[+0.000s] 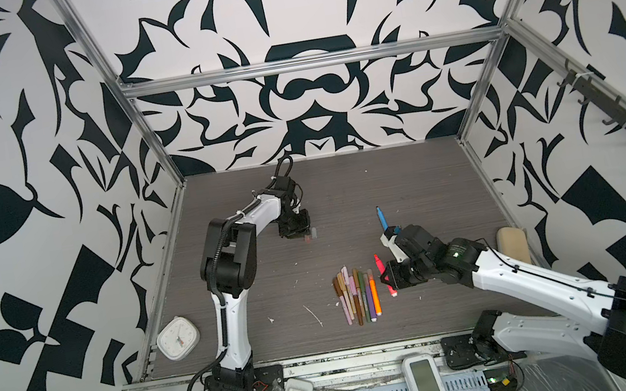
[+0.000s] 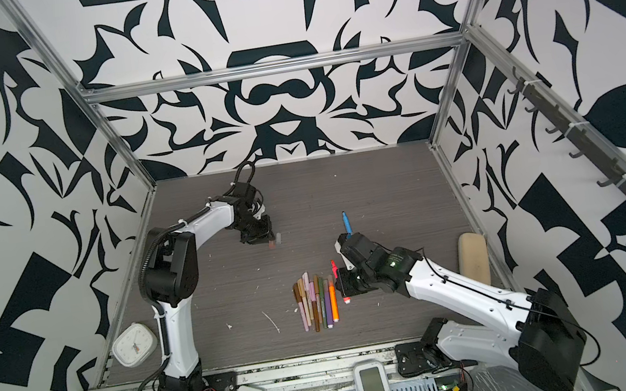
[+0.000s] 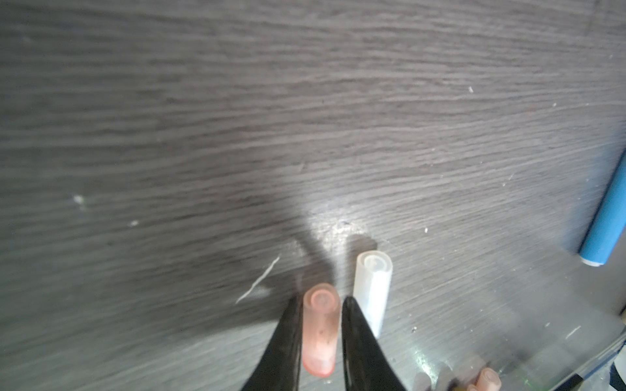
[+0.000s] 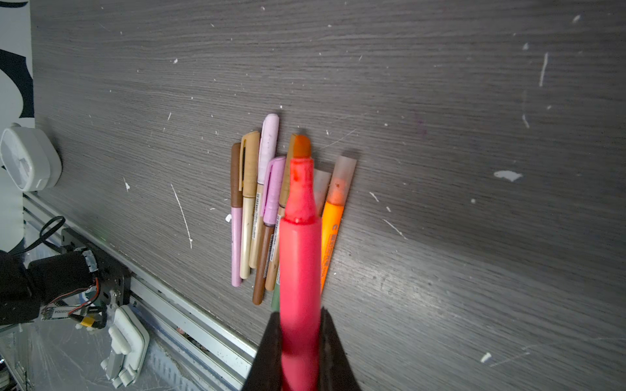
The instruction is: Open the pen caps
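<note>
Uncapped red pen [image 4: 299,257] clamped in my right gripper [image 4: 299,313].
My left gripper [image 3: 321,301] straddles the pink cap [image 3: 320,338], held or loose I cannot tell; release low.

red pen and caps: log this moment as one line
left claw: around pinkish cap, grip unclear | clear cap: beside it | right claw: shut on red pen, tip bare

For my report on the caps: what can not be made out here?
- Left gripper on pink cap: grip or gap, blurred in left wrist view.
- Blue pen: cut off by that view's edge.
- Green pen: mostly hidden behind red pen, right wrist view.
</note>
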Controlling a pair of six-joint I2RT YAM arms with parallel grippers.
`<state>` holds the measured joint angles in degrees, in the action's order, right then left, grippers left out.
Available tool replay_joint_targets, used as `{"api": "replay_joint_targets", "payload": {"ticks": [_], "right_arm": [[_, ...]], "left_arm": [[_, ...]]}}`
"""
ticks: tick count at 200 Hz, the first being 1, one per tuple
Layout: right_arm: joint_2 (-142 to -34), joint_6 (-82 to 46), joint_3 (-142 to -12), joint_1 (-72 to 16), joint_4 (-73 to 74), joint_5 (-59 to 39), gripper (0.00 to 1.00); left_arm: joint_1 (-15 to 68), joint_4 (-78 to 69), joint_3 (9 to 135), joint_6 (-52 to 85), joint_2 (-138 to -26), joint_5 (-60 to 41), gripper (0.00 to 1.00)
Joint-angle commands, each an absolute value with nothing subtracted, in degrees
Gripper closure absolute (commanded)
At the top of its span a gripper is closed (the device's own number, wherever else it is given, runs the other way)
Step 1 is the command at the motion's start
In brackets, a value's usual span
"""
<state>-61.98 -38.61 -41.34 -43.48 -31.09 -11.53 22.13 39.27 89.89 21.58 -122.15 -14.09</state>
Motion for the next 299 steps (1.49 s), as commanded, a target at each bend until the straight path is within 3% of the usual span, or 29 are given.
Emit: {"api": "replay_joint_targets", "payload": {"ticks": [1,127,299], "right_arm": [[-61.8,-38.3,-42.2,-43.3,-30.9,-10.9,1.0],[-61.1,-38.3,-42.3,-43.3,-31.5,-10.8,1.0],[-61.7,-37.9,-43.4,-43.3,-32.0,-10.8,1.0]], "left_arm": [[22.1,40.9,91.2,21.8,-122.6,-14.7,0.74],[22.1,39.6,90.8,23.4,-122.2,-16.8,0.8],[22.1,40.2,91.1,23.4,-120.4,-16.7,0.75]]}}
